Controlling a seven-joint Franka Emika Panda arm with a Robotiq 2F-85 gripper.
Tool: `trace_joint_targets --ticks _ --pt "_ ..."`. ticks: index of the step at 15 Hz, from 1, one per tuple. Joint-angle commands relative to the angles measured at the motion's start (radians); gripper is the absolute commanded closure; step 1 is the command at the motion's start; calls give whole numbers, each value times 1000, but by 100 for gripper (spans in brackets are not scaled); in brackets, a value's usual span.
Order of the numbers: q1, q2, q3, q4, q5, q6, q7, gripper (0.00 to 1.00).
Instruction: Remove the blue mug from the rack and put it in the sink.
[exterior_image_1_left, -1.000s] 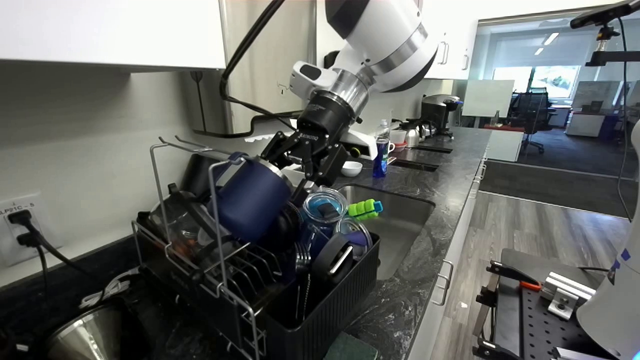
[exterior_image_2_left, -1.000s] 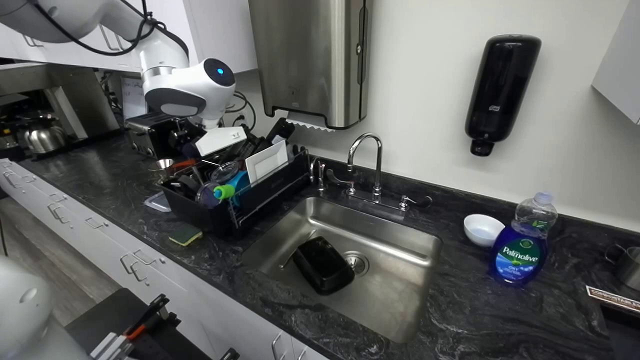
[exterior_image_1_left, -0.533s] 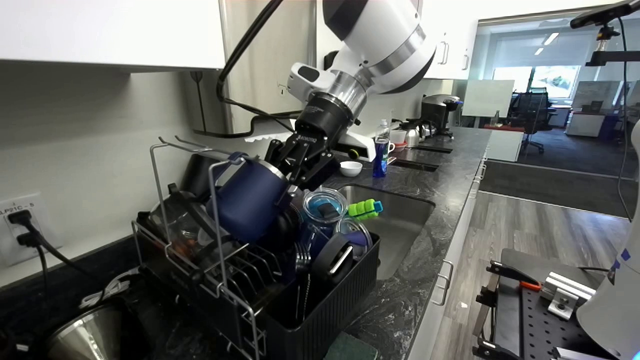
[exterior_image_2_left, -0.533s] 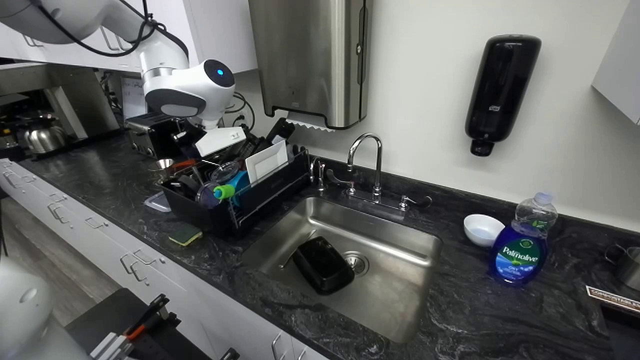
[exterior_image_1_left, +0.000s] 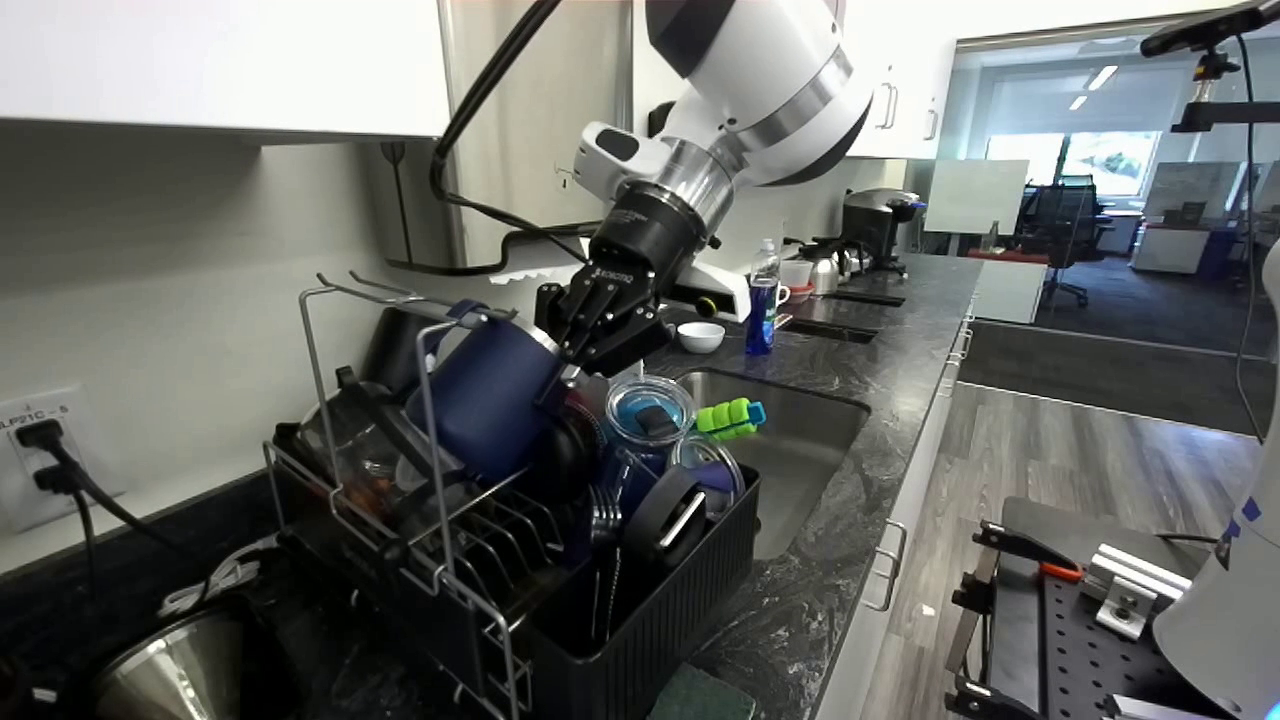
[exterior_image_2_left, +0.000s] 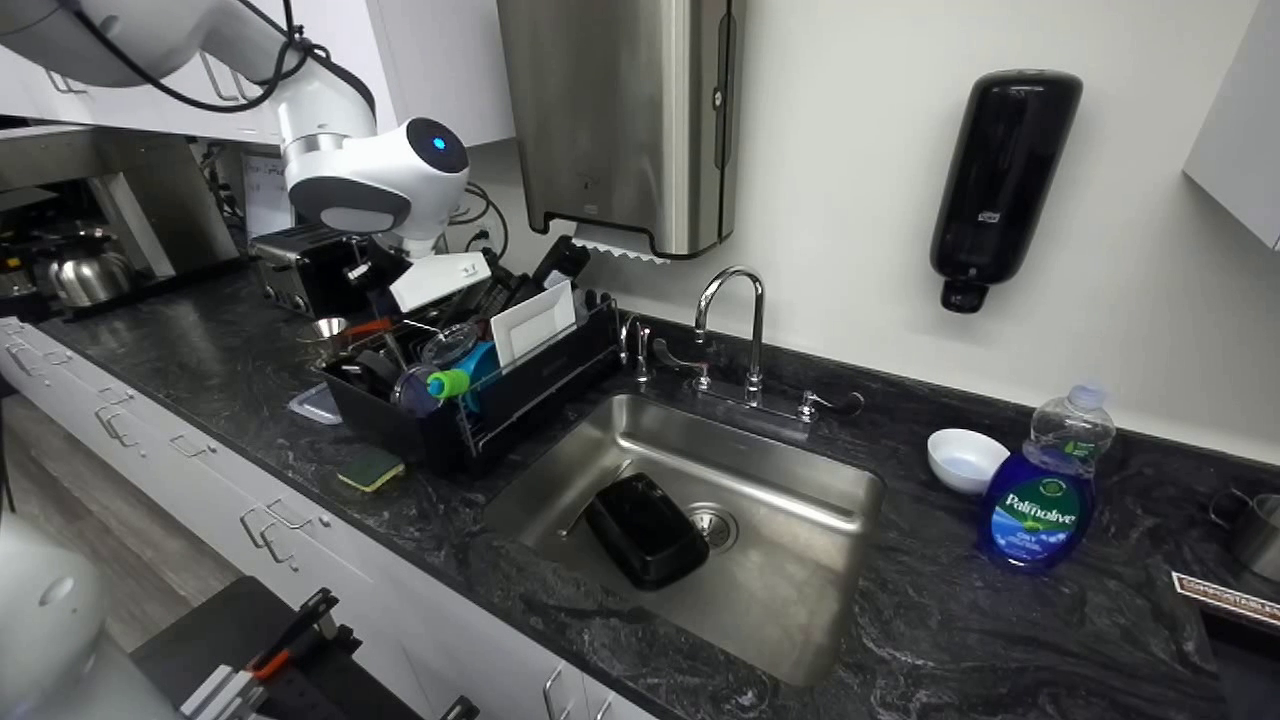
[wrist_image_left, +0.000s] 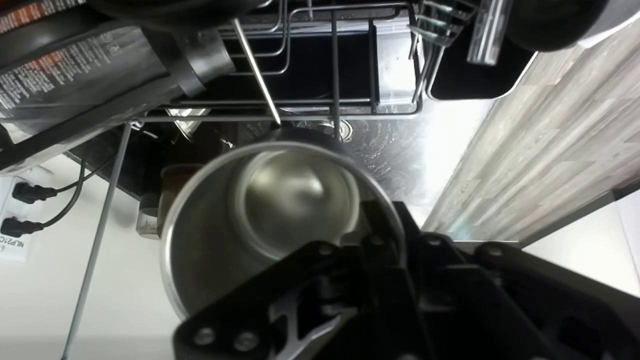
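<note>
- Fingers (wrist_image_left: 376, 225), closed to the wall's thickness, pinch the rim of the blue mug (exterior_image_1_left: 488, 390), one inside, one outside.
- Blue mug: tilted below the fingers, in the rack (exterior_image_2_left: 560, 375); this off-centre hold could let it pivot.
- Handle (exterior_image_1_left: 468, 308) crosses rack wire; if hooked (cannot be told), lifting may drag the rack.
- Clear-topped container (exterior_image_1_left: 645, 437), below the fingers, towards the sink (exterior_image_2_left: 790, 590): a low carry could topple it.

Mug (exterior_image_1_left: 490, 400) matt outside, shiny metal inside; sink (exterior_image_2_left: 770, 590) smooth metal; faucet (exterior_image_2_left: 757, 345) glossy chrome.
</note>
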Motion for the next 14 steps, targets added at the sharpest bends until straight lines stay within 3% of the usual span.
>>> trace_joint_targets --ticks 1,14 --pt "-28 -40 25 -19 18 -19 -46 98" --pt "-22 -354 15 -267 -101 -135 18 98"
